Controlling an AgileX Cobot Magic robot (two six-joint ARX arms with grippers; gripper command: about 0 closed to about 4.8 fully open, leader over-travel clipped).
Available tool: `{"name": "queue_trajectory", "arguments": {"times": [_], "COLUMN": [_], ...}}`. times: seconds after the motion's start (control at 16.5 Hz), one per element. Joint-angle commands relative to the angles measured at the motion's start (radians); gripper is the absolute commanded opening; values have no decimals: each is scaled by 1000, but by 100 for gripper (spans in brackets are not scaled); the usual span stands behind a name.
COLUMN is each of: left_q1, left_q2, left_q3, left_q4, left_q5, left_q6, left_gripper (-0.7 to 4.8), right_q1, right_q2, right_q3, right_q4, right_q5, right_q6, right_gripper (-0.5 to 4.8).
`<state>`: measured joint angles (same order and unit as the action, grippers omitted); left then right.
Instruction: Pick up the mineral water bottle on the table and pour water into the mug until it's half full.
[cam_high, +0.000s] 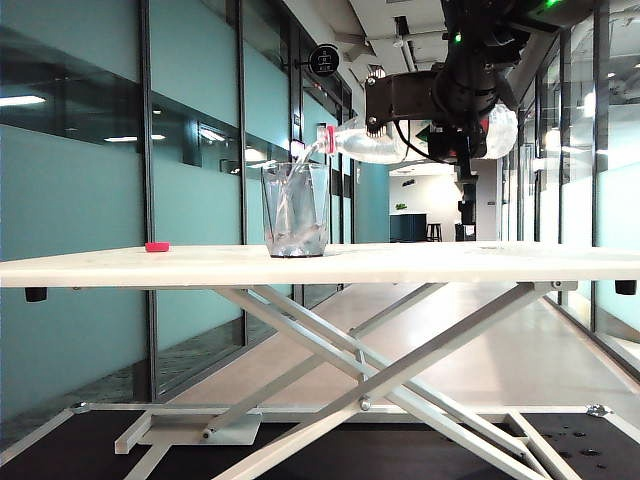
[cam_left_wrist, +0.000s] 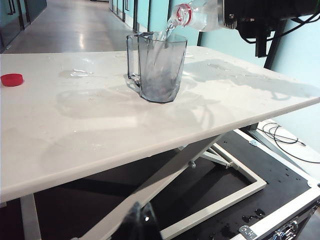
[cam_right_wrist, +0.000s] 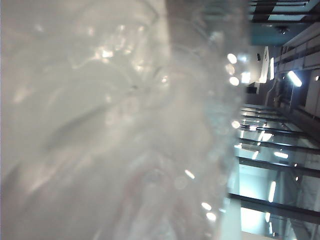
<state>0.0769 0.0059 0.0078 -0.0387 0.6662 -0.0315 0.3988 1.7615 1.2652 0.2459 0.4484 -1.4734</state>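
One small slip and the water (cam_high: 290, 195) misses the mug (cam_high: 295, 210), as the right gripper (cam_high: 455, 125) squeezes the tipped mineral water bottle (cam_high: 385, 140); the left gripper stays unseen.

A long corridor (cam_high: 400, 200) runs back through the middle of the frame, lined on the left by teal glass partition walls (cam_high: 70, 250) with dark frames. A round black sign (cam_high: 324, 60) hangs at upper centre. Ceiling lights reflect in the glass at upper left. The pale glossy floor (cam_high: 540, 350) fills the lower right, and a black platform (cam_high: 420, 450) lies along the bottom edge. Dark stools (cam_high: 434, 232) stand far back
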Motion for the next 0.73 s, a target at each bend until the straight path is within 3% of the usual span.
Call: {"name": "queue_trajectory", "arguments": {"times": [0.06,0.73], "left_q1": [0,0], "left_q2": [1,1], "left_q3": [2,2], "left_q4": [10,10], "left_q5": [4,4], "left_q6": [17,21], "left_gripper": [-5,-5], "right_q1": [2,2], "right_q2": [-16,-16], "right_q3": [10,10], "right_q4": [58,74], "right_q5": [6,7], "right_q6": [-1,-81], "right_gripper": [180,180]}}
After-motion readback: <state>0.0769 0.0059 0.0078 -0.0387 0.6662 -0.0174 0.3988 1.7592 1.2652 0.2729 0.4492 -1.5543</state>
